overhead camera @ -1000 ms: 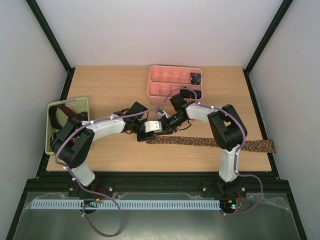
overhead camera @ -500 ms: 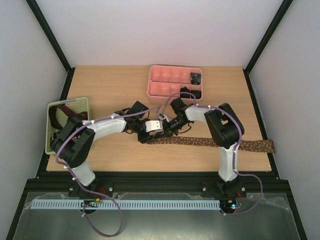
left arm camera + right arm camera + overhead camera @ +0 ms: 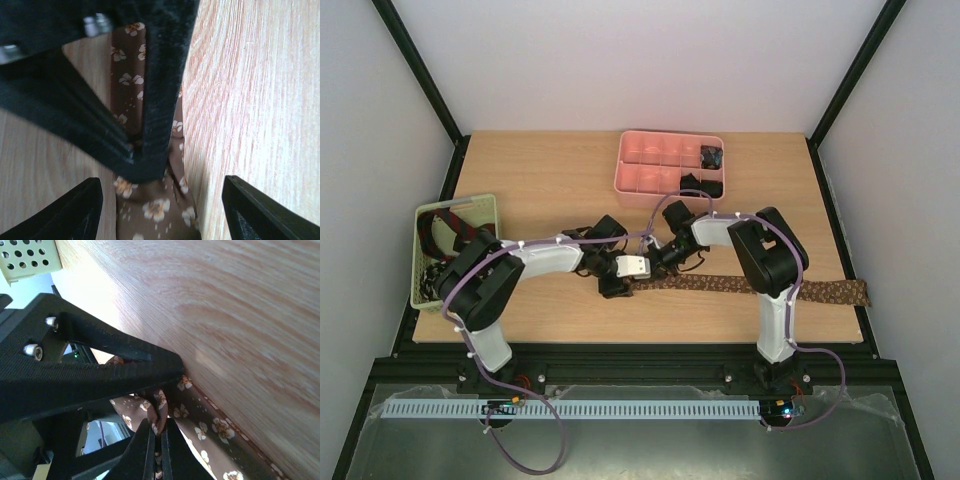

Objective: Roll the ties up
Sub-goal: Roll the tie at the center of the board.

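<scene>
the right gripper (image 3: 157,426) was clamped shut on a raised fold of the brown floral tie (image 3: 200,432). the left gripper (image 3: 160,200) stood with its fingers apart, straddling that same end. the rest lay flat across the wooden table (image 3: 540,180) toward its right edge.

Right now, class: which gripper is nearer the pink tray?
Right. The right gripper, shut on the brown tie, lies in front of the pink tray; the left gripper, open, sits beside it, farther from the tray.
</scene>
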